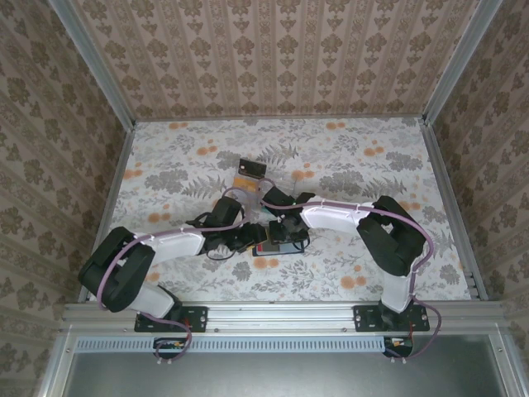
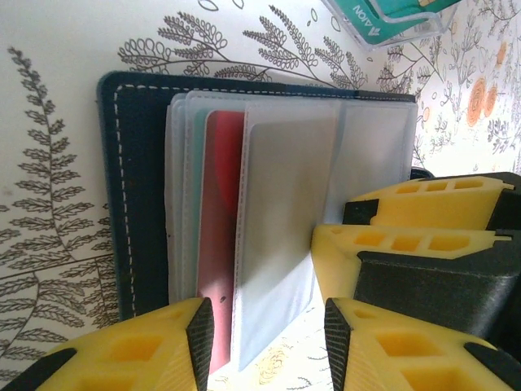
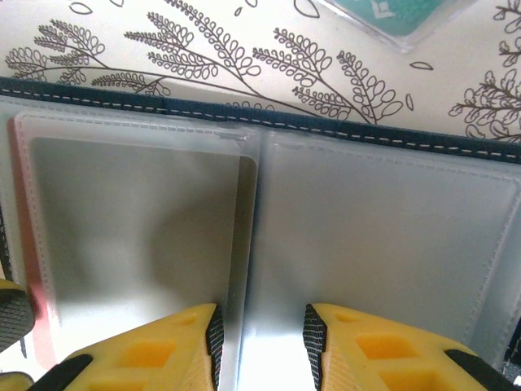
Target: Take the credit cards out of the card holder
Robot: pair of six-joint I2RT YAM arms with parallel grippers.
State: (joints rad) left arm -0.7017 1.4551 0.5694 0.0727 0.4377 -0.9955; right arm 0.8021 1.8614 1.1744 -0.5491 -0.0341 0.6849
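**A:** Where do we stand? The dark navy folding card holder (image 2: 134,204) lies open and flat on the leaf-printed counter (image 2: 57,122). From the left wrist, its stitched cover sits at 9 o'clock, with frosted clear plastic sleeves (image 3: 383,236) fanned across it.

**B:** And there are cards in it for us to get out. A red plastic card (image 2: 221,244) shows in one sleeve and a pale grey card (image 2: 281,220) in the leaf above it. A teal card (image 2: 391,20) in a clear case lies loose on the counter at 1 o'clock.

**A:** Our left pincer (image 2: 264,346) is part open, its pads either side of the sleeves' 6 o'clock edge, gripping nothing we can see. The right pincer (image 3: 260,342) stands narrower, straddling the line where two sleeves meet. Its pads look clear of the plastic, so we take it to be holding nothing either.

**B:** Then we should let one pincer press the holder down while the other takes only a card's edge, never the sleeve. Those sleeves look floppy and slick. If we pinch both layers, the whole holder will likely lift with us.

**A:** Agreed. We cannot tell which side the grey card's pocket opens, so we ought to pull gently and watch whether it slides.

**B:** The cards are thin and stiff and the pockets snug, so a shallow, square grip near a corner seems safest to us.
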